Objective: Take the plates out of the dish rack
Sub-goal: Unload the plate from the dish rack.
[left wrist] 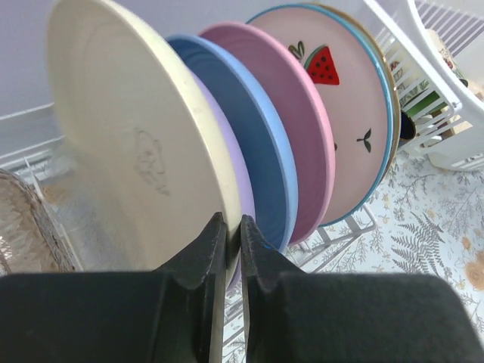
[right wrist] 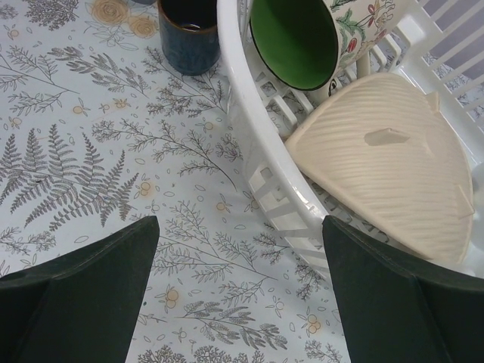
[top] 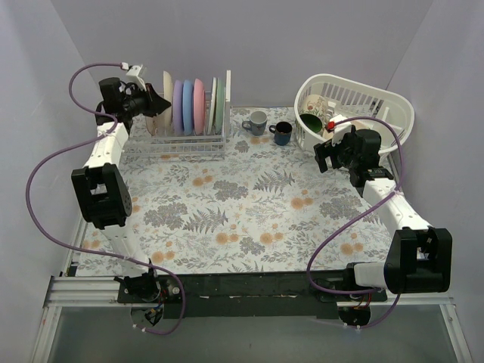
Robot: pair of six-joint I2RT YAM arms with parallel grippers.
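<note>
The white wire dish rack stands at the back left with plates upright in it: cream, purple, blue, pink and pale green. My left gripper is shut on the rim of the cream plate at the rack's left end; its fingers pinch the edge. Behind it in the left wrist view stand the purple plate, the blue plate, the pink plate and a watermelon-print plate. My right gripper is open and empty, well above the table beside the basket.
A grey mug and a dark blue mug stand right of the rack. A white oval plastic basket at the back right holds a green-lined mug and a cream ribbed lid. A mottled brown edge shows left of the cream plate.
</note>
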